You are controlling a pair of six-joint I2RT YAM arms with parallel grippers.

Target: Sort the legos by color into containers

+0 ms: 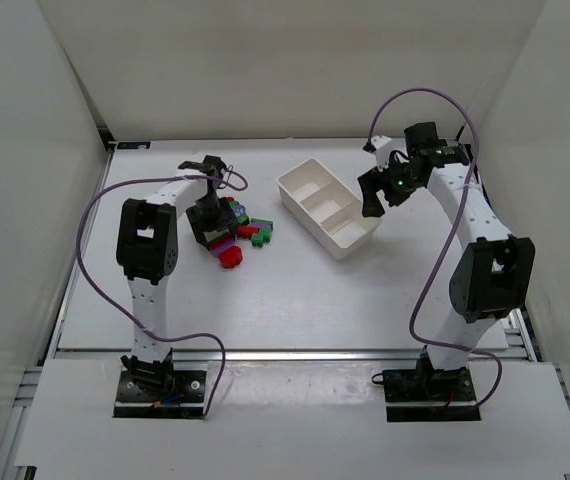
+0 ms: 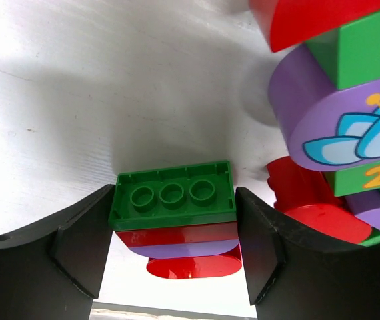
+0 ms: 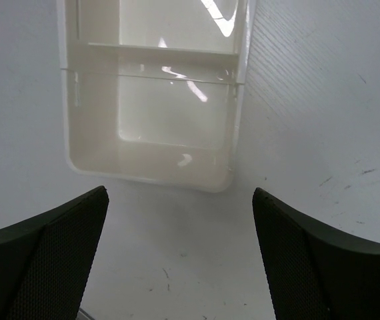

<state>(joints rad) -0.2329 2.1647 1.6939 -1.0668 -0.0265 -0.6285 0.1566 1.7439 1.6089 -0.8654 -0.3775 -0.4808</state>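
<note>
Digit "2" on numbered lego (image 2: 370, 177); left claw (image 2: 175, 223) clasps green lego (image 2: 172, 195); right claw (image 3: 180, 243) wide.

Left claw (image 2: 175, 223) lowered, jaws clamped; right claw (image 3: 180, 200) raised, jaws wide apart

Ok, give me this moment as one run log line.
left tool: shut on green brick in lego pile | right tool: open, hovering by tray | tray: empty
</note>
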